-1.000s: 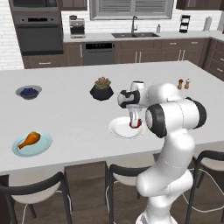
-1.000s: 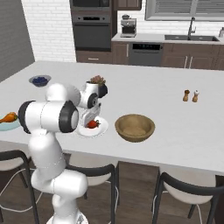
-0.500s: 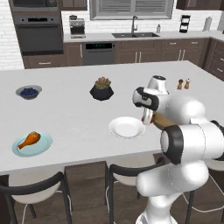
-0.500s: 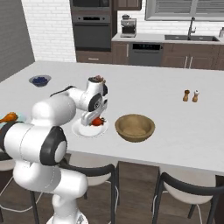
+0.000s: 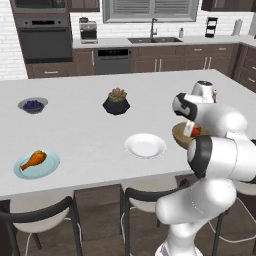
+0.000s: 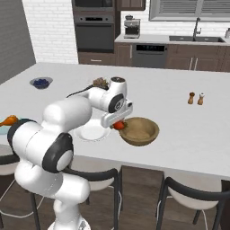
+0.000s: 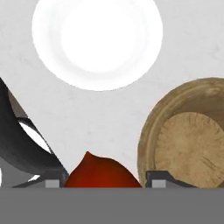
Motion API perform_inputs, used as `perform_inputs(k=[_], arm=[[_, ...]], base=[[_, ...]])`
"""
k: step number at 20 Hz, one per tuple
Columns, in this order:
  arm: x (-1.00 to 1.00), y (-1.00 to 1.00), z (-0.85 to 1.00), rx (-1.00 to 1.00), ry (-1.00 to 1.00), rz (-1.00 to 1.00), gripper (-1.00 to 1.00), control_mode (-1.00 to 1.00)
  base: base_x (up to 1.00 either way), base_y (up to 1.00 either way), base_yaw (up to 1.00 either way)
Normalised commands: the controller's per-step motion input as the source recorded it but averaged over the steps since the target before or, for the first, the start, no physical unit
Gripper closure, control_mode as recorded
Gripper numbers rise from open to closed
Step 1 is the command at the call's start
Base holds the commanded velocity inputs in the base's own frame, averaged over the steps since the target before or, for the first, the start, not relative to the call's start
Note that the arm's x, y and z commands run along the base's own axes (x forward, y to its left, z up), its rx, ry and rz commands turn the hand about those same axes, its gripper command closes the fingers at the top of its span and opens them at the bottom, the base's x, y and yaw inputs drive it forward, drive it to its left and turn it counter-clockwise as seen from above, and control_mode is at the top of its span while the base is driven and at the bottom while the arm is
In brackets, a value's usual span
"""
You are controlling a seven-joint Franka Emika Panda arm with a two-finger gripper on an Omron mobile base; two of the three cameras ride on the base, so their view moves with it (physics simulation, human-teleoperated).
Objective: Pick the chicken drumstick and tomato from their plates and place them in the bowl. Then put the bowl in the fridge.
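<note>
Gripper clamped across the tomato, carried just beside the near rim of the wooden bowl on the table; light, round, smooth-skinned and squashable, likely best held gently across its widest middle.

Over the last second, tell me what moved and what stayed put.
The end effector, shut on the tomato, lifted it off the white plate and carried it sideways to the near rim of the wooden bowl, not yet released. The white plate is now empty. The drumstick on the blue plate, the blueberries and the plant pot stayed put.
</note>
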Motion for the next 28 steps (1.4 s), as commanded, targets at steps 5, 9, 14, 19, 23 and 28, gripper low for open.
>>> perform_inputs(k=[5, 9, 14, 19, 23, 28], arm=[[0.31, -0.75, -0.07, 0.04, 0.01, 0.01, 1.0, -1.0], [0.55, -0.56, -0.35, 0.13, 0.0, 0.03, 1.0, -1.0], [0.62, -0.24, -0.44, 0.07, 0.0, 0.04, 1.0, -1.0], [0.4, 0.0, -0.51, 0.0, 0.0, 0.0, 1.0, -1.0], [0.43, 0.02, -0.53, 0.0, 0.01, 0.0, -1.0, -1.0], [0.3, 0.02, -0.12, 0.0, 0.0, 0.0, -1.0, -1.0]], base=[[0.0, 0.0, 0.0], [0.0, 0.0, 0.0], [0.0, 0.0, 0.0], [0.0, 0.0, 0.0], [0.0, 0.0, 0.0], [0.0, 0.0, 0.0]])
